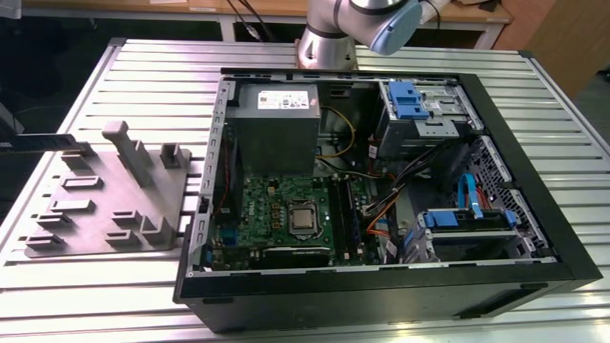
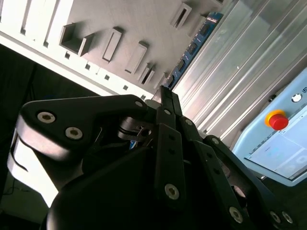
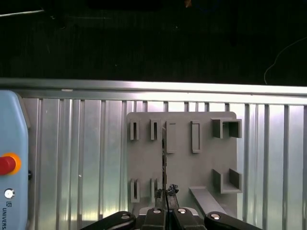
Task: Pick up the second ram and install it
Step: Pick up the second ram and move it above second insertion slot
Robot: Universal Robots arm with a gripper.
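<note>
a black gripper [image 2: 165, 96] has its jaws pinched narrow on one end of the second ram [image 2: 194, 45] — a thin blue-green stick with black chips, seen edge-on in the first wrist view. it hangs over the grey plastic holder tray [image 3: 201, 167], apart from it, above the ribbed metal table [image 3: 96, 158]. the open computer case [image 1: 381, 289] sits just beside the tray, its motherboard [image 1: 276, 207] exposed. the pick looks done, the install not — seating would call for squaring the stick's long edge to a slot.
</note>
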